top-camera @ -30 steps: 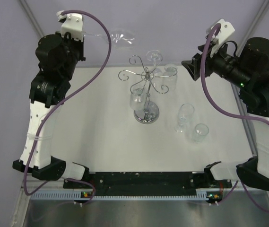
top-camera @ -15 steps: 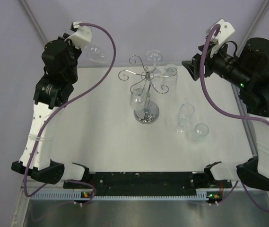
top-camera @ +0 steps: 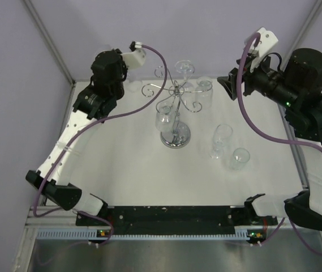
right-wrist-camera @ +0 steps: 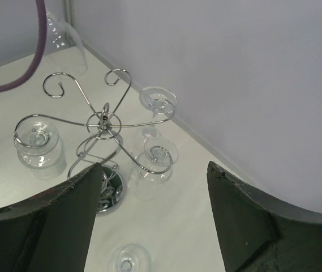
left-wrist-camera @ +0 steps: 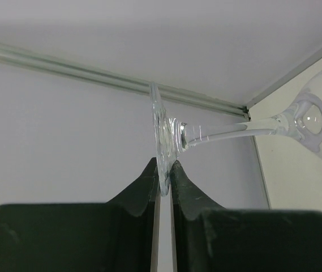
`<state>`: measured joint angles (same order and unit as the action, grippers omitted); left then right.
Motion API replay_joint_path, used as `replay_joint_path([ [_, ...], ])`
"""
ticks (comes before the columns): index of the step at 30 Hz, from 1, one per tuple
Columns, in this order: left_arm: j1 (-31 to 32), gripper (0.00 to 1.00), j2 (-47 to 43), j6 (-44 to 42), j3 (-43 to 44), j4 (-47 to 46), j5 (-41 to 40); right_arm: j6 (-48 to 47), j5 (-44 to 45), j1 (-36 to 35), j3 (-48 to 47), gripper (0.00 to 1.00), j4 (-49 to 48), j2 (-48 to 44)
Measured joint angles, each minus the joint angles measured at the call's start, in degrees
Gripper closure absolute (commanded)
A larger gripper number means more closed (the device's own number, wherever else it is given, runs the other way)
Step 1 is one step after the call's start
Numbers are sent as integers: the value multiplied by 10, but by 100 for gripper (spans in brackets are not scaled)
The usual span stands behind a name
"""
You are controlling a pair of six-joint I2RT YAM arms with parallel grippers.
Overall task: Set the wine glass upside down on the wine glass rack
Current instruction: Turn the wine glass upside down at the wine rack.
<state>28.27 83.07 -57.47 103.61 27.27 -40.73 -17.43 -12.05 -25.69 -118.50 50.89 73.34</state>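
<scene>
The white desk [top-camera: 127, 170] fills the middle of the top view. The wine glass rack [top-camera: 175, 90] stands at its upper centre, with three glasses hanging from its scroll arms. Two other glasses [top-camera: 222, 139] stand on the desk to the rack's lower right. The wine glass [left-wrist-camera: 217, 131] is at the rack's upper left; in the left wrist view its stem runs across to the bowl at the right edge. The left claw [left-wrist-camera: 162, 173] is pinched tight on the rim of its foot. The right claw [right-wrist-camera: 154, 187], at the upper right, gapes wide and holds nothing.
</scene>
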Motion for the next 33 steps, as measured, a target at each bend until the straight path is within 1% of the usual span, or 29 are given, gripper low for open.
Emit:
replay_joint_path([
  [6, 41, 100, 48, -42, 0, -25, -28, 0, 0, 0, 10, 26, 1, -3],
  [12, 78, 100, 90, -57, 2, -28, -43, -3, 4, 0, 15, 26, 1, -12],
  [19, 120, 100, 112, -57, 9, -27, -52, -6, 7, 0, 28, 26, 0, -24],
  [33, 153, 100, 141, -28, 58, 0, -55, -6, 16, 0, 38, 26, -1, -25],
])
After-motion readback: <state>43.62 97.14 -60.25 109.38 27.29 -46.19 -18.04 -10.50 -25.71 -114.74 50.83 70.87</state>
